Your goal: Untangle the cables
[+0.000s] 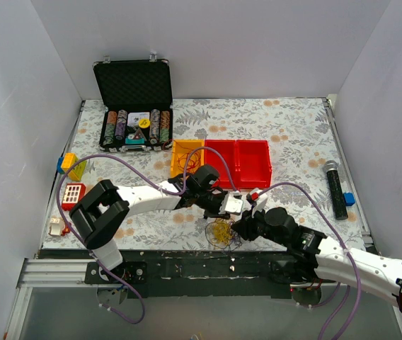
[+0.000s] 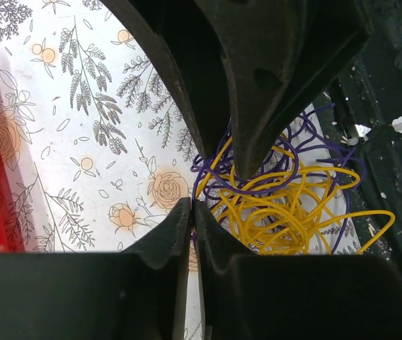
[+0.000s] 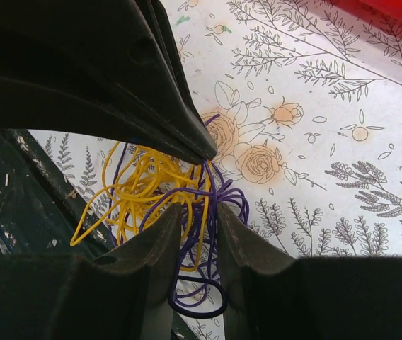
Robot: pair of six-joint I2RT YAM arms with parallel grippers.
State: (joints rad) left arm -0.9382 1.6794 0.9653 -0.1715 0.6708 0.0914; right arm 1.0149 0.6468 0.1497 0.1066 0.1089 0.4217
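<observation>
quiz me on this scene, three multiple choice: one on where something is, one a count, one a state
1. Where does the yellow and purple cable tangle lie?
A in the yellow bin
B at the near edge of the table, by the left gripper and right gripper
C against the back wall

2. How many red bins are there?
A one
B three
C two

3. The poker chip case is:
A open, lid upright
B shut
C upside down

Answers: B, both wrist views show the tangle at the fingertips; C, two red bins stand side by side; A, the lid stands up and the chips show.
</observation>
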